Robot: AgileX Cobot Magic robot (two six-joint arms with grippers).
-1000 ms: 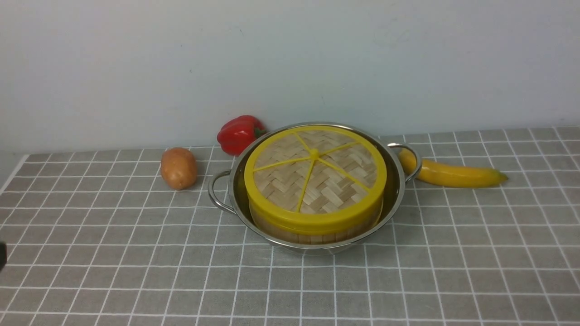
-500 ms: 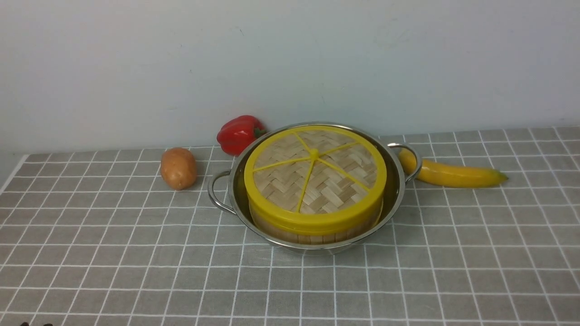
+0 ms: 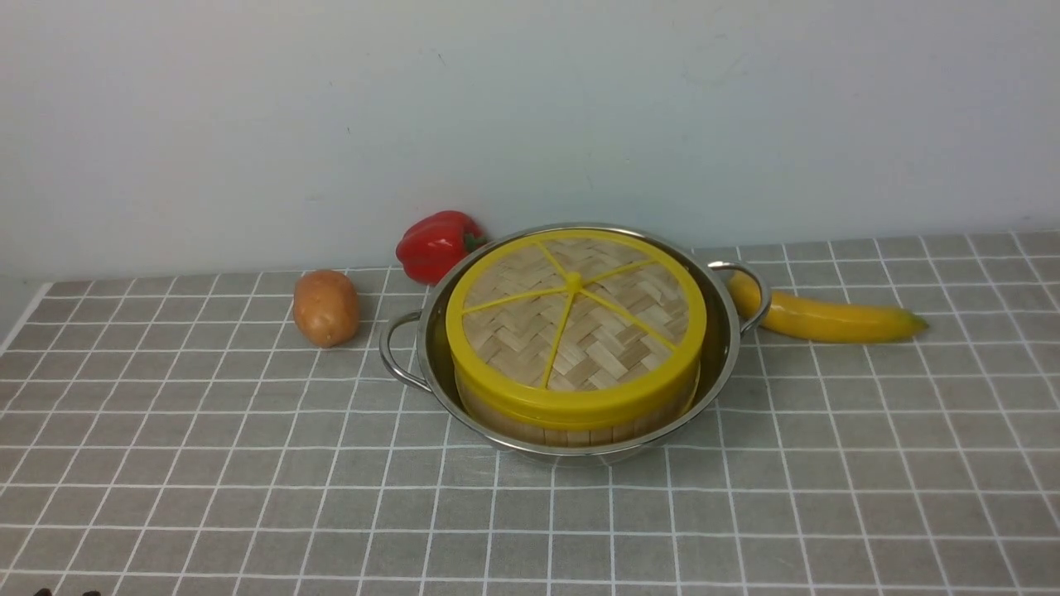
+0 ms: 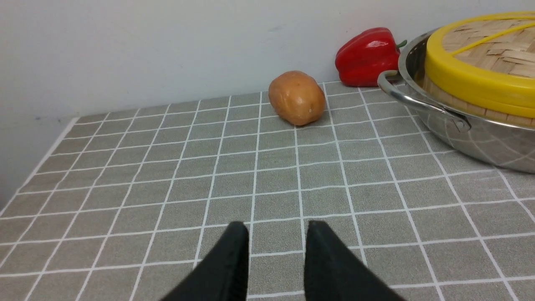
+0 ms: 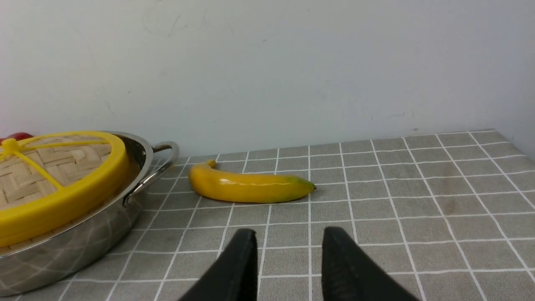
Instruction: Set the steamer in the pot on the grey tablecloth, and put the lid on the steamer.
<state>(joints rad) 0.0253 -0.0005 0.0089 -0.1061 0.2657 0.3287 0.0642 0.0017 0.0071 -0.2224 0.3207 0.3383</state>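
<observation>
The steel pot stands on the grey tablecloth. The steamer sits inside it; only its pale wall shows under the lid, which lies flat on top. My left gripper is open and empty, well above the cloth, well short of the pot and lid. My right gripper is open and empty over the cloth, apart from the pot and lid. Neither gripper's jaws show in the front view.
A potato and a red pepper lie left of the pot near the wall. A banana lies right of it, behind the handle. The cloth's left edge is near the left gripper.
A dark part of the left arm at the front view's left edge a second ago has dropped out of sight; only a speck shows at the bottom edge. Pot, steamer and lid have not moved.
</observation>
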